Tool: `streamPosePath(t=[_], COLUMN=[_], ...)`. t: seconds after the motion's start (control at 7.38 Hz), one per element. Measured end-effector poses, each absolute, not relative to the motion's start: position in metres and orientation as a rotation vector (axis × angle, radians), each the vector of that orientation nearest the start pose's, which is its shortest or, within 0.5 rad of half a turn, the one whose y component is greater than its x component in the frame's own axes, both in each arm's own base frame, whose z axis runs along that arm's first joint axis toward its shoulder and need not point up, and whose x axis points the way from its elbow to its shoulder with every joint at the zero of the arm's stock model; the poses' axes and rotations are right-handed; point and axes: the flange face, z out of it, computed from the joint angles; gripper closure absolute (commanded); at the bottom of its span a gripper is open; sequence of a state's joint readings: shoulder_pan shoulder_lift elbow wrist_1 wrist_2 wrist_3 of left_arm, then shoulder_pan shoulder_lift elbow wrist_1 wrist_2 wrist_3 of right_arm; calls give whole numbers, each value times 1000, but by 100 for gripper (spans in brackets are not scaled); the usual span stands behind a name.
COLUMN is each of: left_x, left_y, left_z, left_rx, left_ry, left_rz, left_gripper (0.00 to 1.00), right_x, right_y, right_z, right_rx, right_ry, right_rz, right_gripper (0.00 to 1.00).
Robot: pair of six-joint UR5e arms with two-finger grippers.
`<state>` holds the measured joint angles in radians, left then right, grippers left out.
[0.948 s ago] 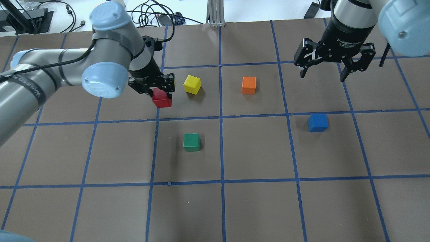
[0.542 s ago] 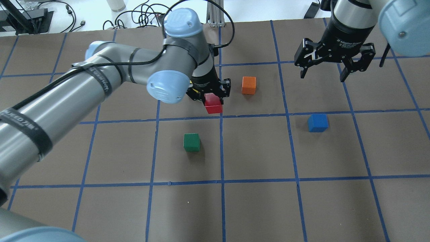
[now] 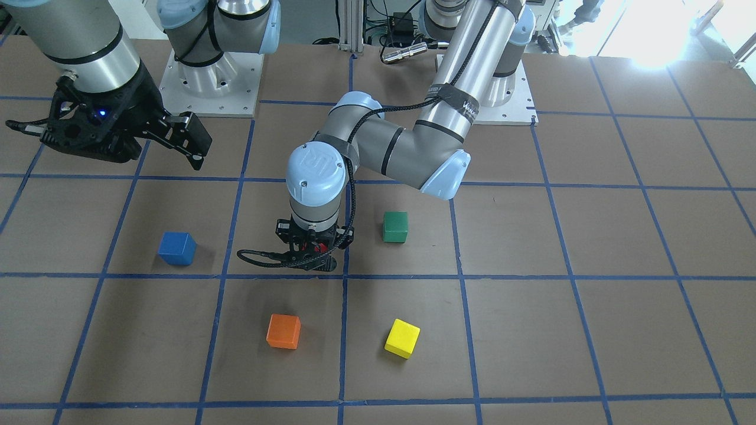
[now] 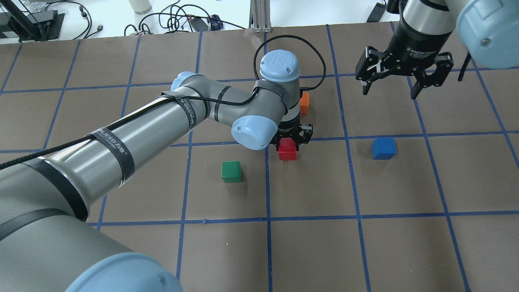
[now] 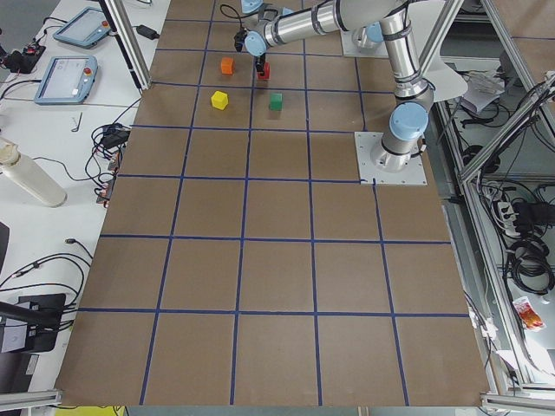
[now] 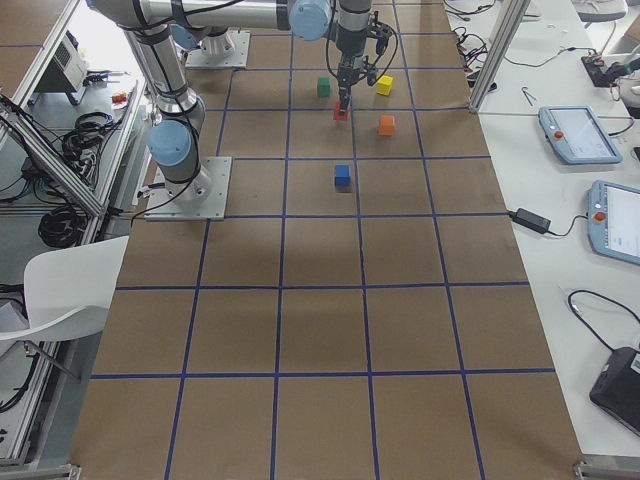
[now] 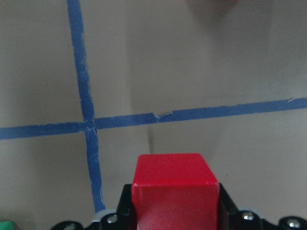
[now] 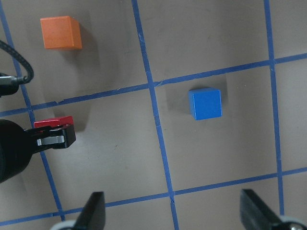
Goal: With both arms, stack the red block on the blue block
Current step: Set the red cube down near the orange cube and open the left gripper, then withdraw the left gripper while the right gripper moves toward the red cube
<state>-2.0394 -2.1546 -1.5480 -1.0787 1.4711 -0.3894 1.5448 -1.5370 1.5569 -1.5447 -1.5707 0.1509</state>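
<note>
green block (image 4: 231,171) lies nearest on the worktop (image 4: 316,243), off the likely path | red block (image 4: 287,149) is clamped in left tool (image 4: 290,140) near the centre, judged destined for the open table short of blue block (image 4: 383,148), well apart, no block seen between | orange block (image 4: 304,103) is partly hidden just behind the left arm | right tool (image 4: 389,92) is held spread, farthest, judged ready to assist

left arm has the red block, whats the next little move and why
Probably set the red block down on the table about where it is now. The left gripper is shut on the red block. The blue block's top is bare, with open table between the two, and the right gripper hangs open, holding nothing.
</note>
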Motion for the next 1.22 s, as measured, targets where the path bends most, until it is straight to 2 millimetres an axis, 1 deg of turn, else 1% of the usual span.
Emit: streamPosePath(t=[0.14,0.27,0.41,0.54,0.68,0.81,0.95,1.08,1.22], left_x=[-426,-426,-422,-403,-369,-329,-280,-235,-198], left_y=[-522,-522,-524,-535,-552,-570,-586,-596,-600], left_z=[199,205,219,239,265,290,312,331,350], left_rx=[128,135,136,107,47,-22,-77,-92,-77], left_ry=[3181,3179,3184,3197,3214,3224,3222,3209,3189], left_rz=[164,149,126,97,59,12,-23,-48,-73], left_gripper=[0,0,0,0,0,0,0,0,0], right_x=[120,120,121,123,129,139,154,176,205], right_y=[-505,-505,-504,-502,-500,-499,-502,-503,-502], right_z=[475,475,474,470,459,442,421,402,382], right_rx=[277,277,278,290,317,366,437,501,561], right_ry=[3131,3131,3127,3118,3105,3081,3056,3044,3044], right_rz=[72,73,77,94,127,177,223,238,233], right_gripper=[0,0,0,0,1,1,1,1,1])
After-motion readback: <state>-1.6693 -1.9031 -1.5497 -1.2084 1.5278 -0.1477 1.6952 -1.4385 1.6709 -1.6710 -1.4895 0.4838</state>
